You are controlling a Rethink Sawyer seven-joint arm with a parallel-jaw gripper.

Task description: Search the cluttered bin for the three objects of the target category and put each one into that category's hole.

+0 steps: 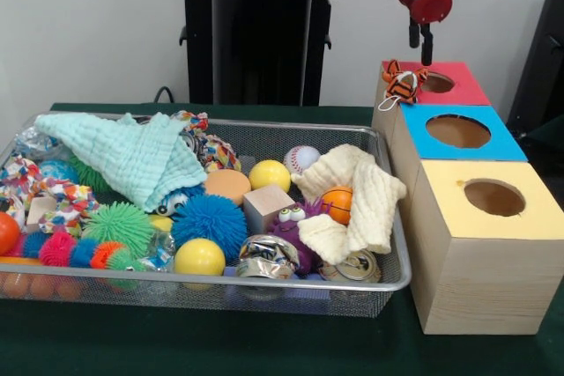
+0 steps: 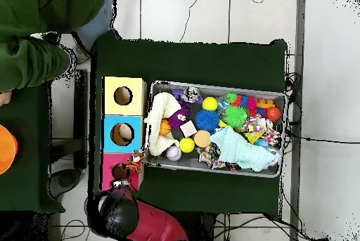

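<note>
My gripper (image 1: pixel 420 50) hangs open and empty above the red box (image 1: pixel 458 90), just over its round hole (image 1: pixel 438 83). An orange, black and white striped toy (image 1: pixel 404 84) lies on the red box's left edge beside that hole, apart from the gripper. From overhead the toy (image 2: pixel 135 159) sits on the box's corner nearest the bin, and the arm's dark head (image 2: pixel 119 212) hides the gripper. The wire bin (image 1: pixel 401 281) holds a baseball (image 1: pixel 301 158), yellow balls (image 1: pixel 199 257), a blue spiky ball (image 1: pixel 210 220) and a wooden block (image 1: pixel 267 206).
A blue box (image 1: pixel 493 147) and a yellow box (image 1: pixel 529 217), each with a hole, stand in front of the red one. A mint cloth (image 1: pixel 132 156) and a cream cloth (image 1: pixel 361 200) cover parts of the bin. A person's green sleeve (image 2: pixel 35 41) shows overhead.
</note>
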